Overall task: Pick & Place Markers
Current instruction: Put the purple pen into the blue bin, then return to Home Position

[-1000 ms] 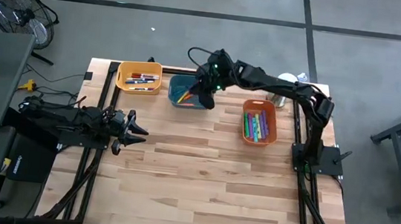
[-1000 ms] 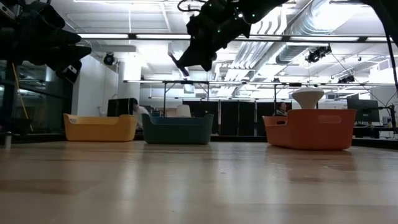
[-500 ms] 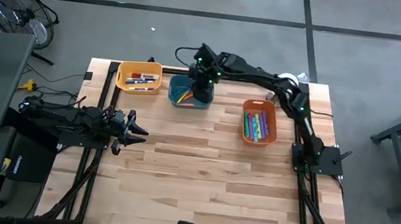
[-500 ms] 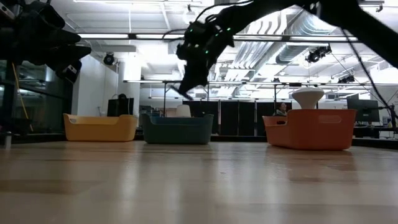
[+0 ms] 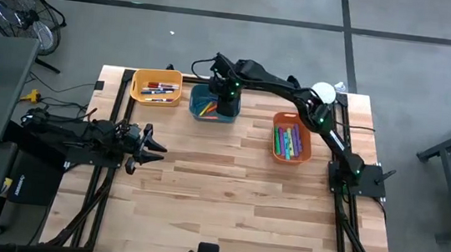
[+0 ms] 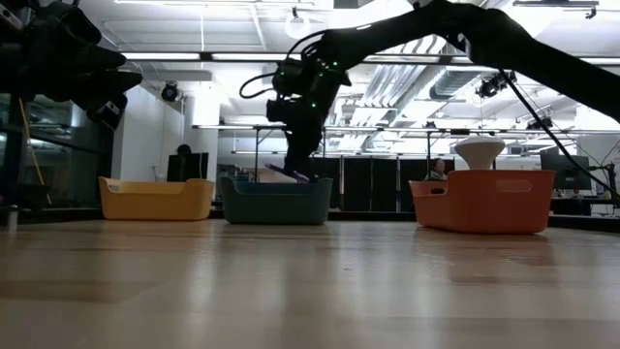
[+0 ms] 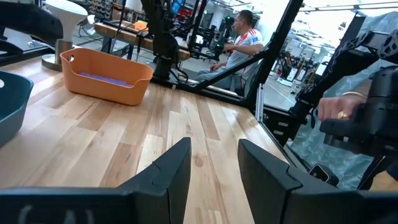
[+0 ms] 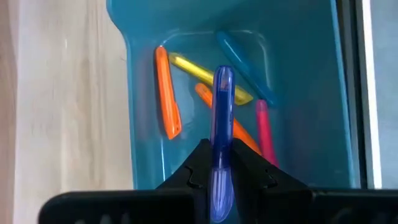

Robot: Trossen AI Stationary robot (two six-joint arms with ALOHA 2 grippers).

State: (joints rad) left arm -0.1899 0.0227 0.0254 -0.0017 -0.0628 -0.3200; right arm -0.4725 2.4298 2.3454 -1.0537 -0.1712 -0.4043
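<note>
Right gripper: now lowered from above into teal bin, pinching purple marker over orange, yellow, pink markers inside. Left gripper: unchanged, spread, over bench left side.

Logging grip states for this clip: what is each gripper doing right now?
Left gripper: open, holding nothing, near the table's left edge.
Right gripper: shut on a purple-blue marker, over the teal plastic bin.

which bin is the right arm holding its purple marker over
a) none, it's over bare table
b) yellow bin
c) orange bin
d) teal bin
d: the right gripper pinches the purple marker in its jaws directly above the teal bin.
</note>
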